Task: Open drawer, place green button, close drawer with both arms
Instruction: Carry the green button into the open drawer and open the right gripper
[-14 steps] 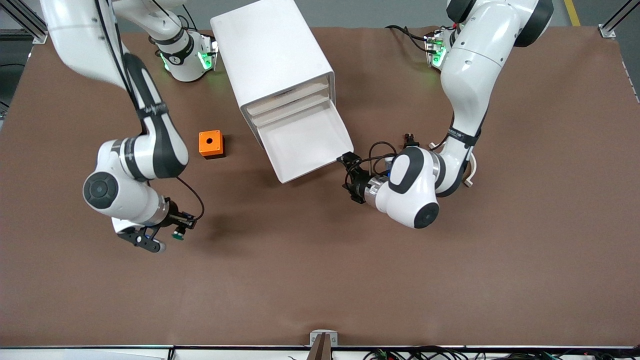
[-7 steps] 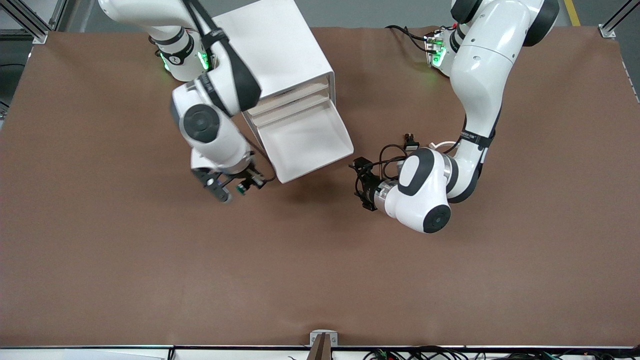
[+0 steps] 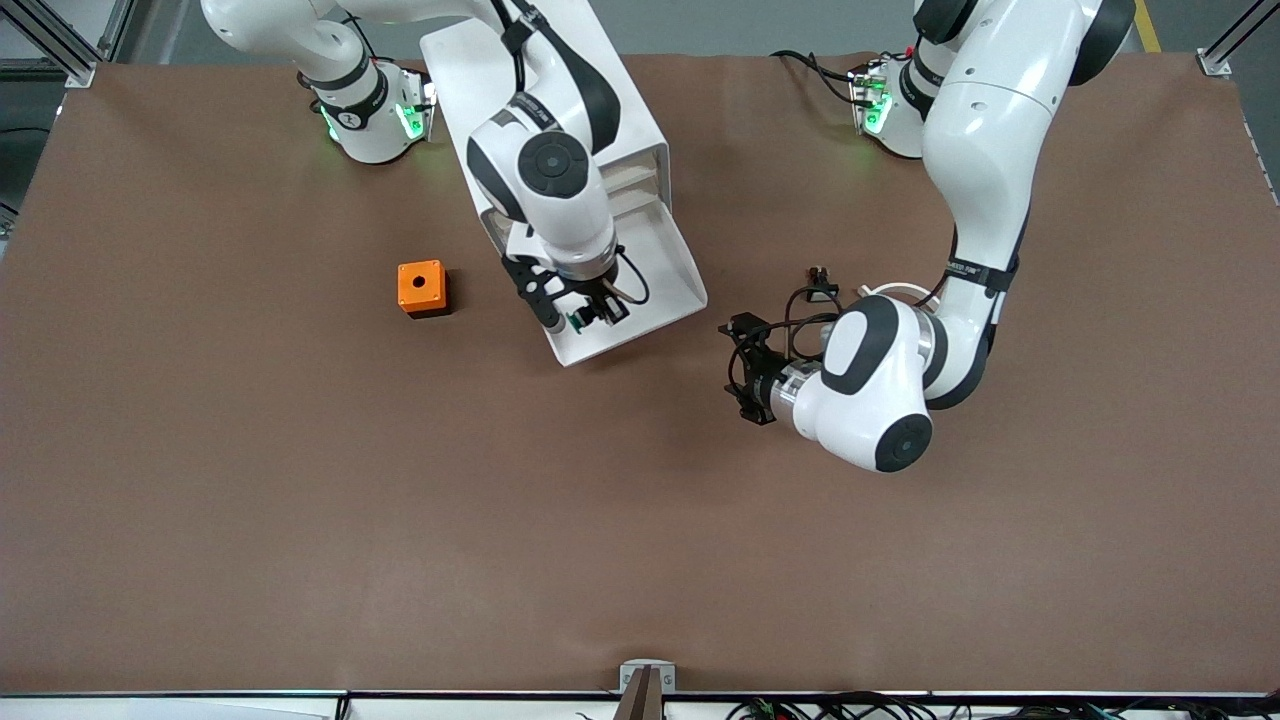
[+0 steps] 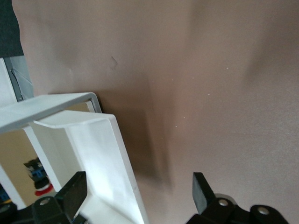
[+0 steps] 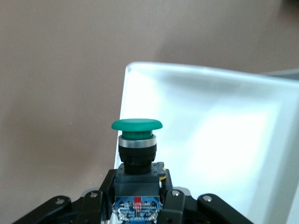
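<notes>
Over pulled-out drawer (image 3: 640, 290), upper centre of front view: right claw (image 3: 580, 312) clamped on button (image 3: 577, 321), green cap (image 5: 136, 125) facing sideways. Drawer juts from white cabinet (image 3: 545, 110). Left claw (image 3: 748, 368), fingers (image 4: 202, 190) spread wide and empty, hangs over bare brown tabletop (image 3: 640, 520) beside drawer's corner. Orange box (image 3: 421, 287) sits toward right arm's end.
</notes>
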`<state>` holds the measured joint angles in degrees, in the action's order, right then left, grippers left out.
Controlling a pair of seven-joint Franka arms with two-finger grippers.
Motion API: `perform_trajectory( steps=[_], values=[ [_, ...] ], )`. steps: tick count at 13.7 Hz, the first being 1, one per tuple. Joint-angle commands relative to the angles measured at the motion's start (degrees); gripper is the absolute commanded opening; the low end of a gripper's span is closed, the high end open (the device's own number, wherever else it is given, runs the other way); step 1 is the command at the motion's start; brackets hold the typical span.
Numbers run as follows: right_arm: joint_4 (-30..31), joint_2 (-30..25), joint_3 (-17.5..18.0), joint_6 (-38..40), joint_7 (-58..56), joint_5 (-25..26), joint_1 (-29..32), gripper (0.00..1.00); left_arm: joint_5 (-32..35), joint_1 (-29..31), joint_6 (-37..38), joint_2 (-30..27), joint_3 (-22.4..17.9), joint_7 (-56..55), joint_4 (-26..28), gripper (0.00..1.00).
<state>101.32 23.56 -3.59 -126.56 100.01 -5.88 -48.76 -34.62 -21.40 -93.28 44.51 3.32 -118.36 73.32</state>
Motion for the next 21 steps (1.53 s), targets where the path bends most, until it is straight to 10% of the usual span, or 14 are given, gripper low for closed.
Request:
perform_trajectory(
  steps=[1,10,11,13,21],
  values=[
    [0.98,1.74,-0.89,-2.37,3.35,0.43,-2.04,0.00,1.13,1.27,2.31,-1.79,0.02,2.33,0.33,0.99],
    [0.89,5.18,-0.89,-4.49,9.06,1.13,-4.15,0.00,6.40,1.01,3.54,-2.14,0.64,5.32,0.33,0.99],
    [0.89,5.18,-0.89,-3.96,9.06,1.14,-4.24,0.14,6.40,1.01,3.54,-2.14,0.64,5.42,0.33,0.99],
    [0.89,5.27,-0.89,-3.70,8.80,2.80,-4.07,1.00,6.40,0.93,3.54,-2.14,0.64,5.50,0.33,0.99],
    [-9.37,4.21,-1.07,9.90,-8.64,3.07,3.91,1.00,8.33,0.49,3.02,-3.90,0.20,10.49,0.07,0.99]
  ],
)
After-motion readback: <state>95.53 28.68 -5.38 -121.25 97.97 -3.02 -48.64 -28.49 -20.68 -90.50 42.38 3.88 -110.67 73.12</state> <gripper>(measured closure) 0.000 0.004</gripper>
